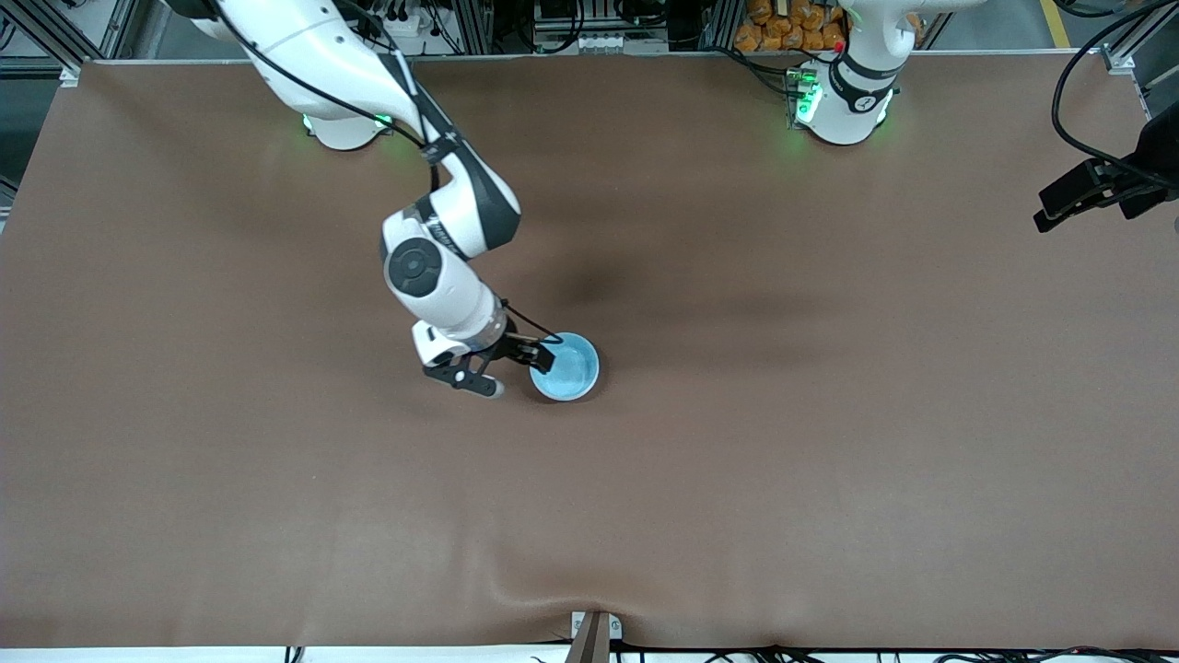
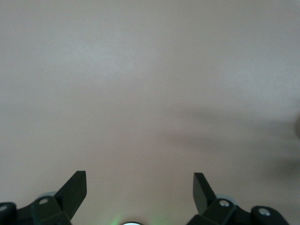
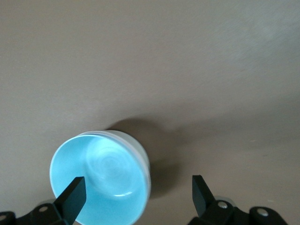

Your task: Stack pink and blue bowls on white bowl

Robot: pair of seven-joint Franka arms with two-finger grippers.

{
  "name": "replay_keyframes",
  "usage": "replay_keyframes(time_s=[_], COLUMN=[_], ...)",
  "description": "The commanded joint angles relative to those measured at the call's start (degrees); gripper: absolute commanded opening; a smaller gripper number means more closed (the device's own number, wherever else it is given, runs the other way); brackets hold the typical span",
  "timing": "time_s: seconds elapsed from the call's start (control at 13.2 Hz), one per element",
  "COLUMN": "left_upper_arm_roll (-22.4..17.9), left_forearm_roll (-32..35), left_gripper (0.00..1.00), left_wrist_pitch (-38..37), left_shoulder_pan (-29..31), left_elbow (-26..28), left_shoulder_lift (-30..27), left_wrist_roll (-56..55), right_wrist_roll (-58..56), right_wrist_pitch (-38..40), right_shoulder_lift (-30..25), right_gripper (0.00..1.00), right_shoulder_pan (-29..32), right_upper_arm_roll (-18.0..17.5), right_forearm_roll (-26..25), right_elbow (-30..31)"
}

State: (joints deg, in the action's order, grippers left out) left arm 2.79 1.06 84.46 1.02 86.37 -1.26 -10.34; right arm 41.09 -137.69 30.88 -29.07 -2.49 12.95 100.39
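The blue bowl stands upright on the brown table near its middle. In the right wrist view the blue bowl has a whitish wall round its outside, and I cannot tell whether that is the white bowl. The pink bowl is hidden. My right gripper is open and holds nothing. It straddles the bowl's rim on the side toward the right arm's end, one finger over the bowl's inside, the other outside. My left gripper waits open over bare table at the left arm's end.
A brown cloth covers the whole table and has a small wrinkle at the edge nearest the front camera. The two arm bases stand along the farthest edge.
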Motion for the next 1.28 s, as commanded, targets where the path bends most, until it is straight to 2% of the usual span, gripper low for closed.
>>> replay_keyframes(time_s=[0.0,0.23,0.38,0.68,0.83,1.06,1.21], left_upper_arm_roll=[-0.24,-0.24,-0.24,-0.33,-0.24,-0.33,-0.33], left_forearm_roll=[-0.79,-0.88,-0.88,-0.80,-0.88,-0.88,-0.88], left_gripper=[1.00,1.00,1.00,1.00,1.00,1.00,1.00], left_wrist_pitch=[-0.61,-0.70,-0.70,-0.70,-0.70,-0.70,-0.70], left_shoulder_pan=[-0.06,-0.06,-0.06,-0.06,-0.06,-0.06,-0.06], left_elbow=[0.38,0.38,0.46,0.46,0.46,0.46,0.64], left_shoulder_lift=[-0.85,-0.93,-0.93,-0.85,-0.85,-0.85,-0.76], left_wrist_roll=[0.76,0.76,0.76,0.76,0.76,0.76,0.76], right_wrist_roll=[-7.84,-19.08,-26.21,-34.30,-39.13,-48.70,-50.14], right_wrist_pitch=[6.10,11.38,12.18,11.92,14.88,23.76,31.56], right_shoulder_lift=[-4.59,-6.44,-8.46,-19.69,-24.88,-29.81,-30.79], right_gripper=[1.00,1.00,1.00,1.00,1.00,1.00,1.00], right_shoulder_pan=[5.32,11.73,16.13,20.18,23.78,28.88,30.65], right_upper_arm_roll=[-0.77,-0.77,-0.85,-0.77,-0.85,-0.77,-0.68], right_forearm_roll=[-0.74,-0.74,-0.74,-1.26,-1.35,-2.23,-3.80], right_elbow=[1.21,1.65,4.27,15.60,18.25,16.86,11.71])
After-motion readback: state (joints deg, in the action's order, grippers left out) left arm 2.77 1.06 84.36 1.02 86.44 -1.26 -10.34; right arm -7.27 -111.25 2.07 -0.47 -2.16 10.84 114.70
